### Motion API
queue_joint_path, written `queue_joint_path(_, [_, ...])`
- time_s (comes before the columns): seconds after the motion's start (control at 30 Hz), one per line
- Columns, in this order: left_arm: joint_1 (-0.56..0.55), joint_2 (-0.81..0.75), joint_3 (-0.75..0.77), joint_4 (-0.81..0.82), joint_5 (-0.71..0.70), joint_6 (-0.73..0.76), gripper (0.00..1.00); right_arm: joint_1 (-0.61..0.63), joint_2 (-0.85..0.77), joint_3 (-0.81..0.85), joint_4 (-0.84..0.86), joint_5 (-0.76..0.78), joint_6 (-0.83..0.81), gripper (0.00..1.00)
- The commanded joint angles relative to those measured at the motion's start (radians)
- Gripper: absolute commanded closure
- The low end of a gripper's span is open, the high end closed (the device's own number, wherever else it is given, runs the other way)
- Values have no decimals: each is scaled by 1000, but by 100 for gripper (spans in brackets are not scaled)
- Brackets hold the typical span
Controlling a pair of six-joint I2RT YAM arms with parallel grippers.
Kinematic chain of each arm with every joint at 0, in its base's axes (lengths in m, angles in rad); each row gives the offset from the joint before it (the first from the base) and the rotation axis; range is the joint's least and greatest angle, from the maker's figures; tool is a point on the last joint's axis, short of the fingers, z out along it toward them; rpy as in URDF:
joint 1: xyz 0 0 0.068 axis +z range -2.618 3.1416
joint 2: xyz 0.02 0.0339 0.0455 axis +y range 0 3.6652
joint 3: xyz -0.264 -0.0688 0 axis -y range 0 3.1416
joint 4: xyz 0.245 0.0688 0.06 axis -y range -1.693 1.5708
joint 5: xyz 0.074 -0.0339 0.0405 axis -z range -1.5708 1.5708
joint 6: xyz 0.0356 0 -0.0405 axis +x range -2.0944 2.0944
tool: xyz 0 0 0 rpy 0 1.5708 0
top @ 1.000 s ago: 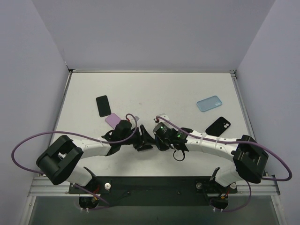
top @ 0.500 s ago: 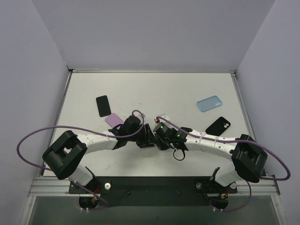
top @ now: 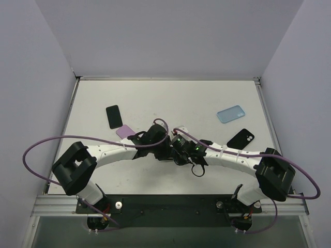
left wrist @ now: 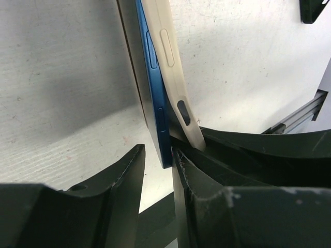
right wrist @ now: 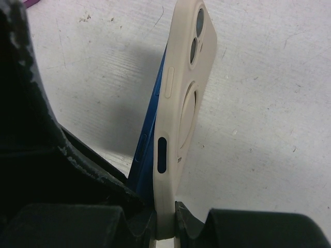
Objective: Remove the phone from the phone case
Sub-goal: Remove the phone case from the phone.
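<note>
In the right wrist view a beige phone case (right wrist: pixel 183 103) stands on edge, camera holes at the top. My right gripper (right wrist: pixel 165 219) is shut on the case's lower end. A blue phone (right wrist: pixel 147 150) is peeled partly out of the case on its left side. In the left wrist view the blue phone (left wrist: pixel 154 93) and beige case (left wrist: pixel 168 62) diverge toward me. My left gripper (left wrist: pixel 158 155) is open around the phone's near end; the phone touches the right finger (left wrist: pixel 194 186), with a gap to the left finger. In the top view both grippers (top: pixel 163 150) (top: pixel 176 151) meet mid-table and hide the phone.
On the white table (top: pixel 191 103) lie a black phone (top: pixel 114 117) and a purple case (top: pixel 124 132) at the left, a light blue case (top: pixel 230 113) and a black case (top: pixel 240 139) at the right. Purple cables loop beside both arms.
My left arm has turned its gripper and partly closed it beside the right gripper and around the phone's end. The right arm has barely moved.
</note>
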Motion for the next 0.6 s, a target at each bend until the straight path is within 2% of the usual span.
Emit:
queue_joint_path(0.0, [-20, 87, 11, -67, -212, 34, 63, 14, -56, 59, 57, -103, 50, 100])
queue_joint_path(0.23, [-41, 141, 42, -120, -289, 31, 62, 0, -77, 46, 74, -132, 74, 100])
queue_joint_path(0.43, [-40, 158, 25, -67, -280, 15, 63, -17, -86, 33, 83, -134, 81, 100])
queue_joint_path(0.53, [-40, 157, 22, -32, -256, 6, 71, -24, -90, 29, 86, -136, 84, 100])
queue_joint_path(0.57, [-41, 155, 22, -24, -243, 5, 85, -31, -91, 24, 85, -136, 88, 100])
